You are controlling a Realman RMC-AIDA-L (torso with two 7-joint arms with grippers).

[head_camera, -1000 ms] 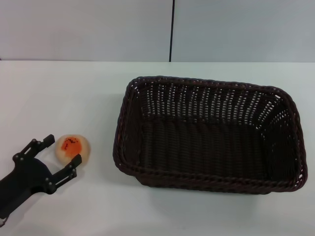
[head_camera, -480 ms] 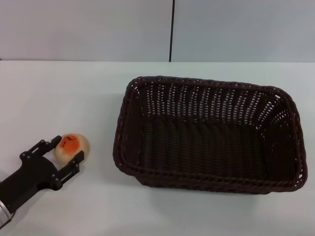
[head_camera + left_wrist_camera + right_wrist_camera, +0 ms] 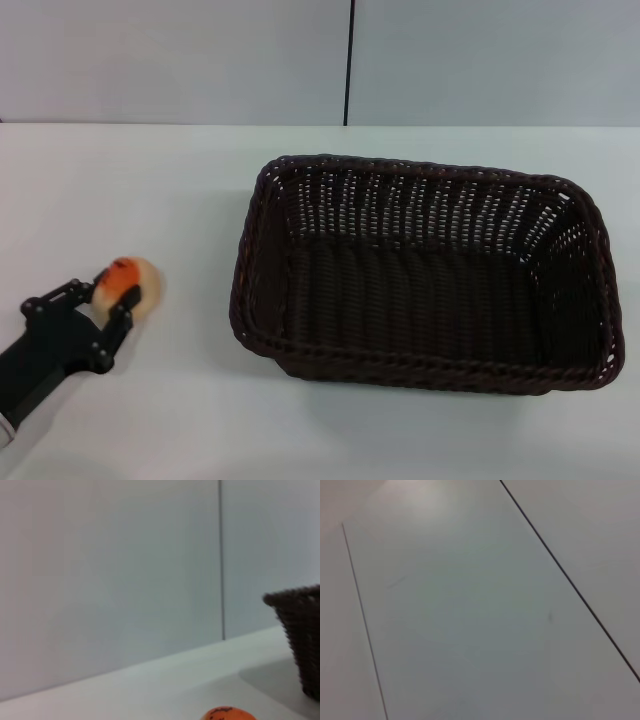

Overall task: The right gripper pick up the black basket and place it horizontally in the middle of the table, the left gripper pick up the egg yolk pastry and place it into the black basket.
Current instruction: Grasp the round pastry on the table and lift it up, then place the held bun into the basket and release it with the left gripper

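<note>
The egg yolk pastry (image 3: 137, 276), a pale bun with an orange-red top, sits between the fingers of my left gripper (image 3: 104, 294) at the table's (image 3: 150, 180) left front. The gripper is shut on it. The pastry's orange top also shows at the edge of the left wrist view (image 3: 227, 714). The black basket (image 3: 420, 168) lies lengthwise and empty on the table, right of centre, well apart from the pastry. One corner of it shows in the left wrist view (image 3: 300, 630). My right gripper is out of view; the right wrist view shows only pale panels.
A grey wall (image 3: 200, 60) with a dark vertical seam (image 3: 349, 60) stands behind the table. White tabletop lies between the pastry and the basket's left rim (image 3: 245, 260).
My left gripper's fingers, open on either side of the pastry, have closed on it. Gripper and pastry have shifted left and slightly back, away from the basket.
</note>
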